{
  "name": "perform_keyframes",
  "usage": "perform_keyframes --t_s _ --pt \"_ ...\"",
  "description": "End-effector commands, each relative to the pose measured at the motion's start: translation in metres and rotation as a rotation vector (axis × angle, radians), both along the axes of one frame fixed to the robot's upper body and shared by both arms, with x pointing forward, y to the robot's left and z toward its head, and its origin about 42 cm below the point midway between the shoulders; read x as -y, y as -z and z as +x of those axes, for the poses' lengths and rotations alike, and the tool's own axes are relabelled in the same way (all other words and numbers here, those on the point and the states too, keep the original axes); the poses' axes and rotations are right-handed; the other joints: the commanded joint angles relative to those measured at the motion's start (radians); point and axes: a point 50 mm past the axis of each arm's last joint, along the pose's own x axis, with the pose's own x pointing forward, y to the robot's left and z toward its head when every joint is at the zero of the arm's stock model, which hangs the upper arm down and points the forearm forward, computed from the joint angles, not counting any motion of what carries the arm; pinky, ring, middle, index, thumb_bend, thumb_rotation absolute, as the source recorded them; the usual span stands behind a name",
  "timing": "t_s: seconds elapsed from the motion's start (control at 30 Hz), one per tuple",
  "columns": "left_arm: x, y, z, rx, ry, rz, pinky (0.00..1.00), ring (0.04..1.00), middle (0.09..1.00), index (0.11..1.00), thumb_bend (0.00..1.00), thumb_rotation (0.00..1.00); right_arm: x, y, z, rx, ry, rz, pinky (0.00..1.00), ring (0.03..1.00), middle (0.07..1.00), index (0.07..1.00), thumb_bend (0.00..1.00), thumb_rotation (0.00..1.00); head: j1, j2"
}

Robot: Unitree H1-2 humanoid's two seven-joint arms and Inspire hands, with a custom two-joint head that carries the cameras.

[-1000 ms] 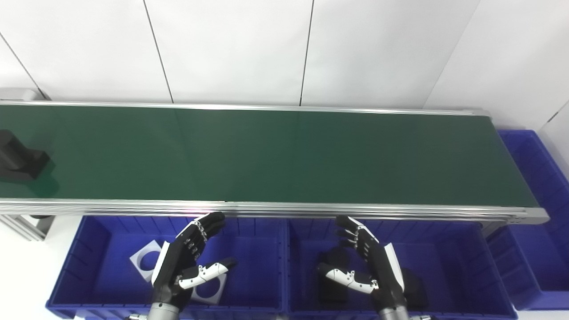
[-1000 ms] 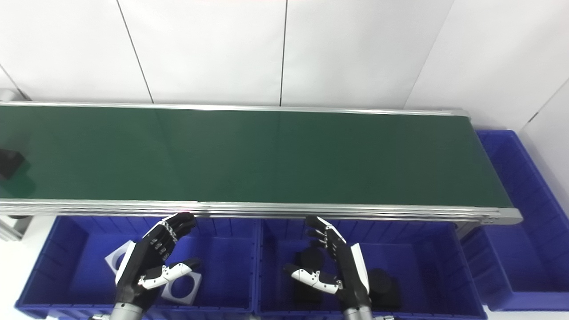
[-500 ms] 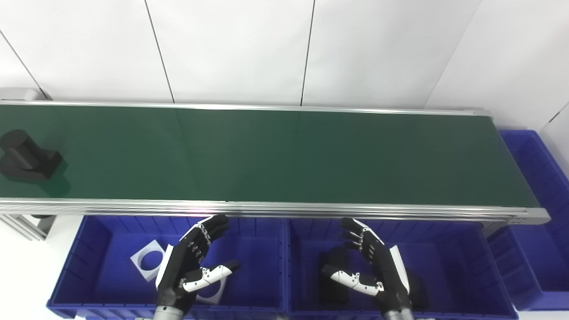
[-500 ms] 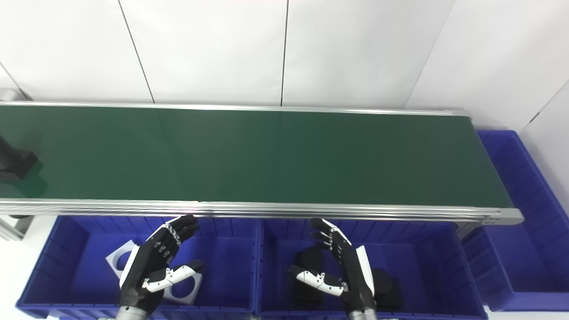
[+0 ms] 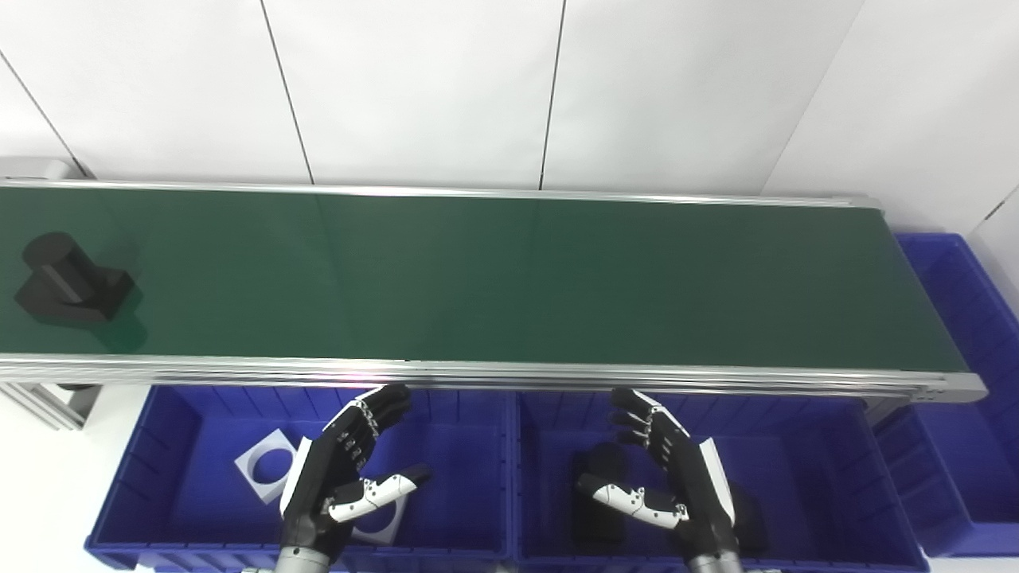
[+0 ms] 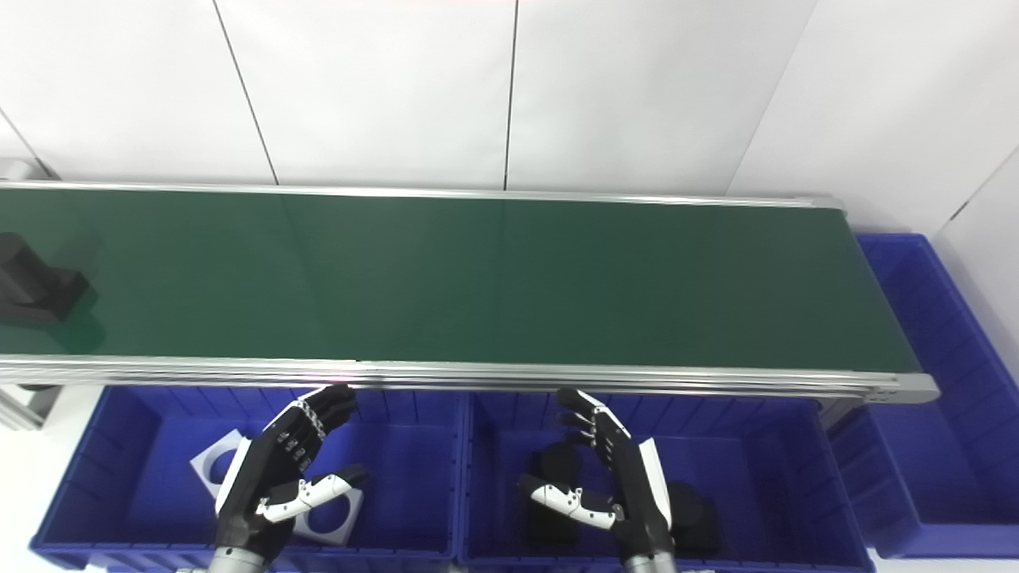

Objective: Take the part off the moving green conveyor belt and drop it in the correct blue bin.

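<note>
Part (image 5: 70, 277) on belt (image 5: 509, 278), unmarked.

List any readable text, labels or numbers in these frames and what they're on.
None. No legible writing shows on the green conveyor belt, the black part riding on it, the blue bins, the white parts inside, the wall panels, or either robot hand.

Two matching robot hands are seen. The left hand (image 5: 338, 489) is built of black segmented fingers (image 5: 374, 406) dotted with small silver screws, and a white plate is carried along its back. The right hand (image 5: 677, 489) is finished alike, its white thumb (image 5: 629, 501) marked with dark dots.
</note>
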Motion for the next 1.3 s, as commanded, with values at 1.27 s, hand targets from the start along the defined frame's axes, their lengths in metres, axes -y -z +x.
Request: perform_keyframes --t_s 1.27 --pt "0.029 -0.002 0.001 0.046 0.009 0.009 0.84 0.771 0.769 0.731 0.64 0.00 0.023 0.004 0.002 0.023 -0.026 0.040 0.70 0.767 0.808 0.791 0.68 0.17 0.265 -0.134"
